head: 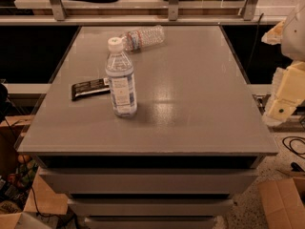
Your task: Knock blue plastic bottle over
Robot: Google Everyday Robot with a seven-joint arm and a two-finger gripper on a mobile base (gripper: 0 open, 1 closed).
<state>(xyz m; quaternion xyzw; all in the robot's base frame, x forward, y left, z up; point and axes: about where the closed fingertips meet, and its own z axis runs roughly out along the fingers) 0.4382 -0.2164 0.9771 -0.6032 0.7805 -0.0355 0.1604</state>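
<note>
The blue plastic bottle (121, 80) stands upright on the left half of the grey table top (190, 94). It is clear, with a white screw cap and a pale blue-and-white label. My gripper (282, 99) shows as cream-coloured parts at the right edge of the view, beyond the table's right side and far from the bottle. Nothing touches the bottle.
A ribbed clear bottle with a reddish label (142, 37) lies on its side at the back of the table. A flat black wrapper bar (89, 88) lies just left of the upright bottle. Cardboard boxes (281, 202) sit on the floor at both sides.
</note>
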